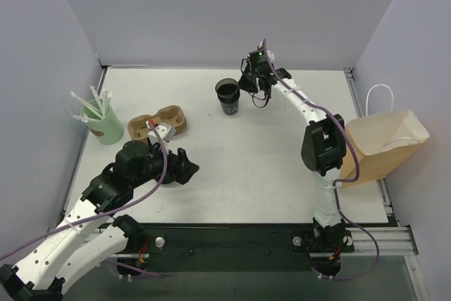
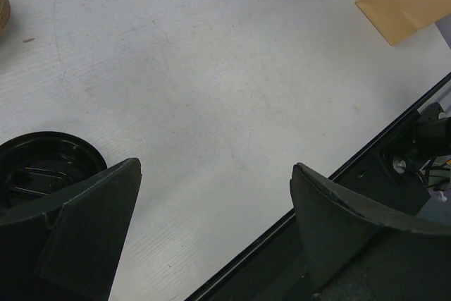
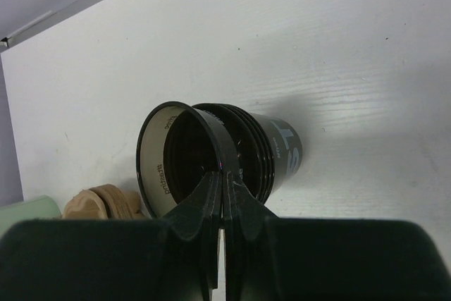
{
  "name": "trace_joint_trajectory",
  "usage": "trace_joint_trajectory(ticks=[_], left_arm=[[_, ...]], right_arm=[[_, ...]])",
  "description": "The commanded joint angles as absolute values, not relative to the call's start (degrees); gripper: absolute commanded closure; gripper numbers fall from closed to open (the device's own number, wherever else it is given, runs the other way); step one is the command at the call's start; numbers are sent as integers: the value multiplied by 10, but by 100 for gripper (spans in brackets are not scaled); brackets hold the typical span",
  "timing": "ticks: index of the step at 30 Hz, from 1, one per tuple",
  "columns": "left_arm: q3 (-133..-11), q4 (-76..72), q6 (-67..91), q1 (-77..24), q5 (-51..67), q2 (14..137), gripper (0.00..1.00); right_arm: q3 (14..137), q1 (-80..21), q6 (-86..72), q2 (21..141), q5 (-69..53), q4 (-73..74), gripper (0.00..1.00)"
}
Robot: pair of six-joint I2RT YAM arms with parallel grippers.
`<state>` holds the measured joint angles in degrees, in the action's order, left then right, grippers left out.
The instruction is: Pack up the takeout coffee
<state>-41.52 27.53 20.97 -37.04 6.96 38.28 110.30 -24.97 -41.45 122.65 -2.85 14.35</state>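
Cup rim gripped; the bag lies well apart from it.
The left gripper [image 2: 215, 168] hangs with its jaws wide apart. A loose black lid lies just beside one finger, outside the gap. The right gripper [image 3: 222, 174] is pressed together at the rim of the stack of cups [image 3: 271, 153]; it nips that rim. The next move likely calls for working the right jaws at the cup stack, then opening them and backing off.

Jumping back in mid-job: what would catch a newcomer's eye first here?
The right gripper, shut, is at the far middle of the table, beside an open-topped stack of black cups. A big brown paper bag sits at the right edge, and a mint-green cup of white straws at the left.
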Motion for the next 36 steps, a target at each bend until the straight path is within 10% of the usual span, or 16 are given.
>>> trace_joint_trajectory(ticks=[1,22,36], left_arm=[[-425,247,210,-371,79,385,3],[-425,249,211,-372,62,381,3],[-426,257,212,-373,47,380,3]], right_arm=[[1099,-236,-442,1166,-50,112,100],[1022,-214,-482,1043,-133,54,100],[693,-272,-465,804,-148,-15,100]])
